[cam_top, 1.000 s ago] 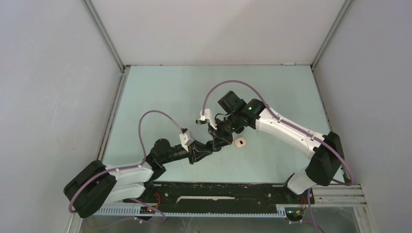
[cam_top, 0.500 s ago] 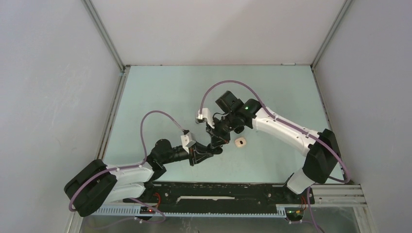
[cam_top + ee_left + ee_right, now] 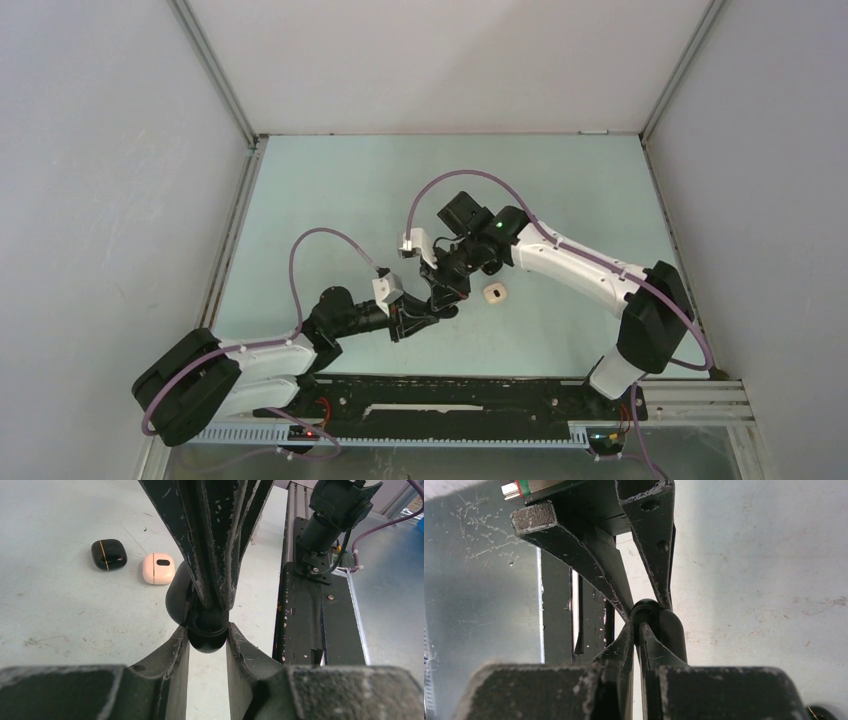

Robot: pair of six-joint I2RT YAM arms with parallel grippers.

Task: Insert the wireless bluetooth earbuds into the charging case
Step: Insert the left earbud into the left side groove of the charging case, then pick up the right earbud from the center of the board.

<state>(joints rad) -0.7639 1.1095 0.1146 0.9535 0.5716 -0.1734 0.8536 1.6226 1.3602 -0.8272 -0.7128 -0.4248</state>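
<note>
Charging case (image 3: 205, 641), black, sat pinched between my L claw (image 3: 208, 630) tips; R claw (image 3: 214, 600), fingers pressed together, met it nose-to-nose from opposite side. Earbud hidden, cldn't tell if held. Judged: seating step. Next: gentle straight push, then release w/o tipping case.

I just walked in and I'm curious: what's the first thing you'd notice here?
In the middle, the left gripper pinches a black case, and the shut right gripper presses on it from above. Farther off lie a pinkish-white case and a gold-striped black case, side by side.
</note>
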